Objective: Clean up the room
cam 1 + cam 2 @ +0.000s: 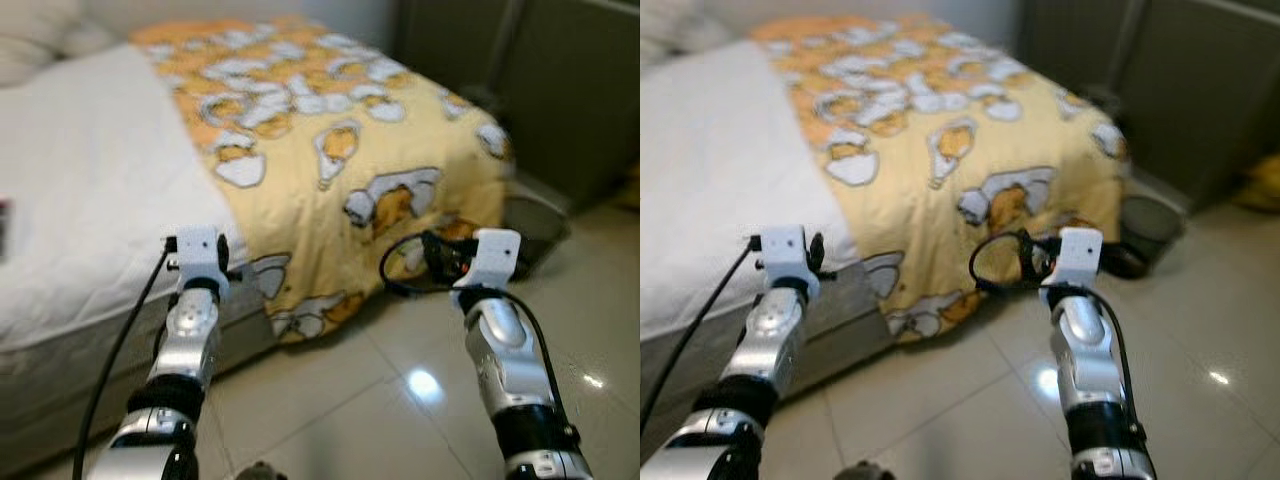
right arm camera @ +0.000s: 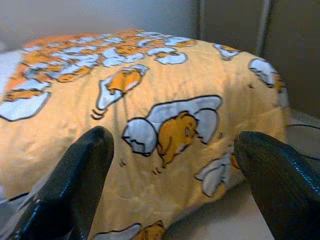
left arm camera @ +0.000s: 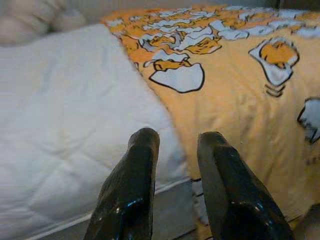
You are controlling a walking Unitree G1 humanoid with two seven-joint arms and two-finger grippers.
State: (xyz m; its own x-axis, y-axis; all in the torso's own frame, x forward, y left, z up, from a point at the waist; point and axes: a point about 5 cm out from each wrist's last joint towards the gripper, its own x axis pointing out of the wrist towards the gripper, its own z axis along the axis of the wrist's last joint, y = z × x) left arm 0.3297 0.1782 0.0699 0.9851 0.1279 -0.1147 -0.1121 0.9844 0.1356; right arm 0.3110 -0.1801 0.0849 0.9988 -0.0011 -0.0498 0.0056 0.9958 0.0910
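Observation:
A bed (image 1: 90,180) with a white quilted sheet stands in front of me. A yellow blanket (image 1: 330,150) printed with white and orange cartoon figures covers its right half and hangs down to the floor. My left gripper (image 3: 177,142) is held up before the bed's near edge, where the sheet meets the blanket; it is open by a narrow gap with nothing in it. My right gripper (image 2: 175,145) faces the hanging blanket side, wide open and holding nothing. Both wrists (image 1: 200,255) (image 1: 495,255) are raised at about mattress height.
Pillows (image 1: 40,35) lie at the head of the bed. A dark wardrobe (image 1: 560,90) stands at the right, with a grey basin (image 1: 535,225) on the floor by the bed's foot. A yellow thing (image 1: 1260,185) lies further right. A small dark object (image 1: 4,228) rests on the sheet. Glossy tile floor (image 1: 370,410) lies below.

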